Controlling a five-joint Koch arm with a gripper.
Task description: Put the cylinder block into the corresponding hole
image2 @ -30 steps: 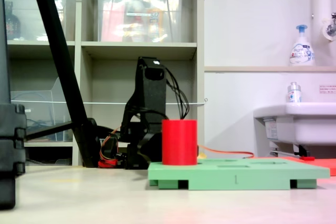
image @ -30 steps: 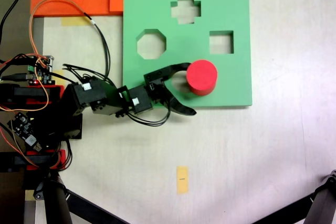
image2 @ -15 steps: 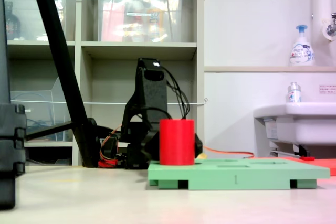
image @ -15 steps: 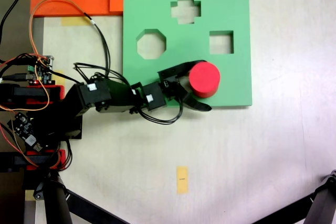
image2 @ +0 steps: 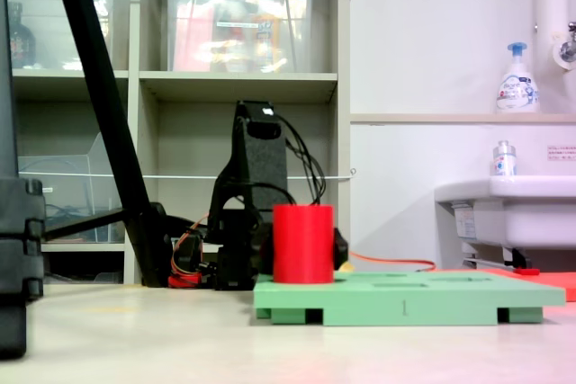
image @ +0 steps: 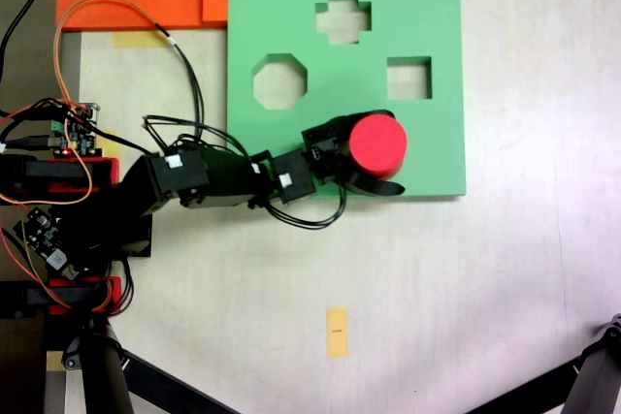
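We see the fingers (image: 372, 157) clamped around the cylinder (image: 377, 145), one on each side. The cylinder stands upright on the green board (image: 291, 26), at the board's lower right in the first exterior view. The round hole is hidden from us.

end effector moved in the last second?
Yes. In the first exterior view the end effector has advanced right across the green board, toward its right edge, closing around the cylinder block.
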